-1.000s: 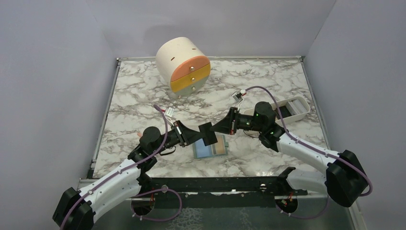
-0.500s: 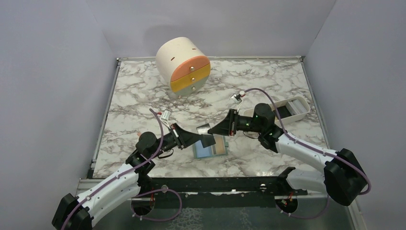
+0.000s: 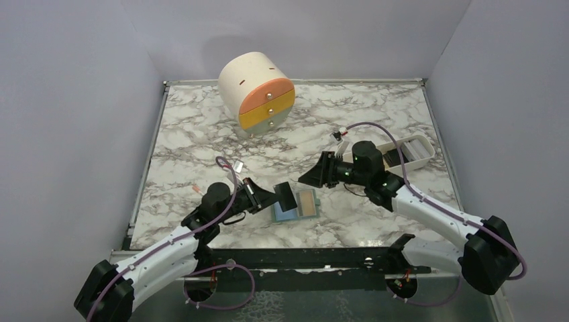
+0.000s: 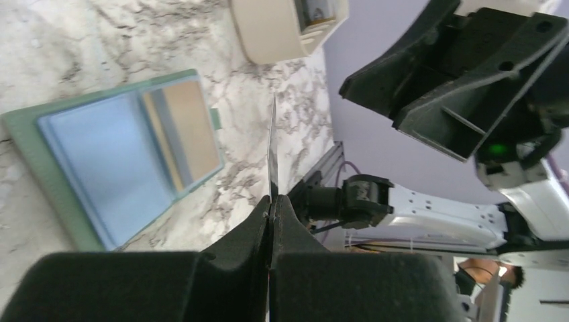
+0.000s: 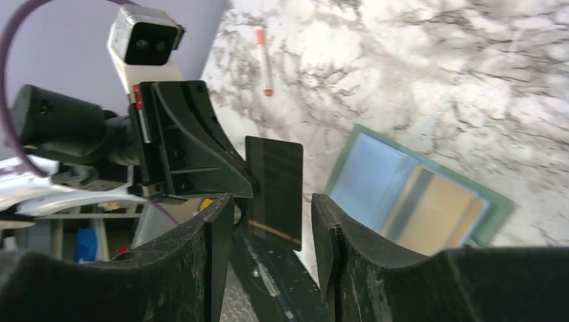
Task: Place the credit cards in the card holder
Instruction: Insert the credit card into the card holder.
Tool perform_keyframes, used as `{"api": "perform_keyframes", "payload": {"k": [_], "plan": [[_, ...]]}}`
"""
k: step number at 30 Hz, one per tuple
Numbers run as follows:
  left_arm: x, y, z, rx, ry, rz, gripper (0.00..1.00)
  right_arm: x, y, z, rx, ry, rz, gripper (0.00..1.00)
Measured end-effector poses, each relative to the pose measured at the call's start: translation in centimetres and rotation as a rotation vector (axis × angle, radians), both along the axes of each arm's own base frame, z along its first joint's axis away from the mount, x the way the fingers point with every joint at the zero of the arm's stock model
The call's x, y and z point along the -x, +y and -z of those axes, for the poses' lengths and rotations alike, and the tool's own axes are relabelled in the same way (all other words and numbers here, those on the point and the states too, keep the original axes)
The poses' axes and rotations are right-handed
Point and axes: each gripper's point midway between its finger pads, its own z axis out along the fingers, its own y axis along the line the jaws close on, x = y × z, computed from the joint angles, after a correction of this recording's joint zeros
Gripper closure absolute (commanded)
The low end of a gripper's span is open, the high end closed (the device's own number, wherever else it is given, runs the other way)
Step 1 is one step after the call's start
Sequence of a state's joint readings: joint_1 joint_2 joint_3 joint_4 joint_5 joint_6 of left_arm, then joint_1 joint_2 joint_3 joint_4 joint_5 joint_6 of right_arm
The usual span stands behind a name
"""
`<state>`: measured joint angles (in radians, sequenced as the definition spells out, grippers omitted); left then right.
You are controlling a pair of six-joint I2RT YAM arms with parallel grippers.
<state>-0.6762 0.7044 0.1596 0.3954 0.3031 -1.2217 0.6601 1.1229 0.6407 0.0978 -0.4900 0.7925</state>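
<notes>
My left gripper [image 3: 276,194] is shut on one edge of a black credit card [image 3: 287,196], which it holds upright well above the table. From the left wrist the card [image 4: 272,144] shows edge-on, pinched between the fingertips [image 4: 263,204]. The green card holder [image 3: 284,215] lies open flat beside it, with a tan-orange card [image 3: 307,201] in its right half. My right gripper [image 3: 307,178] stands open a short way right of the black card [image 5: 274,190] and does not touch it. The holder [image 5: 349,157] lies beyond.
A cream cylinder with orange, yellow and grey drawers [image 3: 258,94] stands at the back. A long white tray [image 3: 410,151] lies at the right, behind my right arm. A thin white stick with an orange tip [image 5: 264,60] lies on the marble left of the holder.
My right gripper has opened, let go of the black card and drawn back to the right. My left gripper has shut on the card and now carries it alone, lower and nearer the holder.
</notes>
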Motion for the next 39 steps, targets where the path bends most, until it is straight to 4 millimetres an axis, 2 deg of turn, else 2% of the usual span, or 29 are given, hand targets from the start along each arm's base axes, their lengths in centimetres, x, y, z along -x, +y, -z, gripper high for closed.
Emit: {"api": "perform_keyframes", "payload": {"k": [4,7,15,19,27,39], "plan": [[-0.4,0.2,2.6,-0.119,0.075,-0.010,1.00,-1.0,-1.1,2.4,0.122,0.005,0.055,0.56],[-0.8,0.1,3.8,-0.200,0.116,-0.004,1.00,-1.8,-1.9,4.5,0.220,0.019,0.092,0.58],[-2.1,-0.8,5.1,-0.338,0.173,0.054,1.00,-4.0,-3.4,9.4,0.438,0.044,0.157,0.64],[-2.2,-0.7,6.5,-0.374,0.212,0.087,1.00,-4.3,-3.6,11.6,0.511,0.058,0.149,0.66],[-1.7,-0.3,8.4,-0.415,0.268,0.138,1.00,-3.6,-3.3,13.8,0.565,0.076,0.112,0.66],[-1.2,-1.2,8.3,-0.368,0.270,0.217,1.00,-2.6,-4.0,16.9,0.649,0.103,0.091,0.77]]}}
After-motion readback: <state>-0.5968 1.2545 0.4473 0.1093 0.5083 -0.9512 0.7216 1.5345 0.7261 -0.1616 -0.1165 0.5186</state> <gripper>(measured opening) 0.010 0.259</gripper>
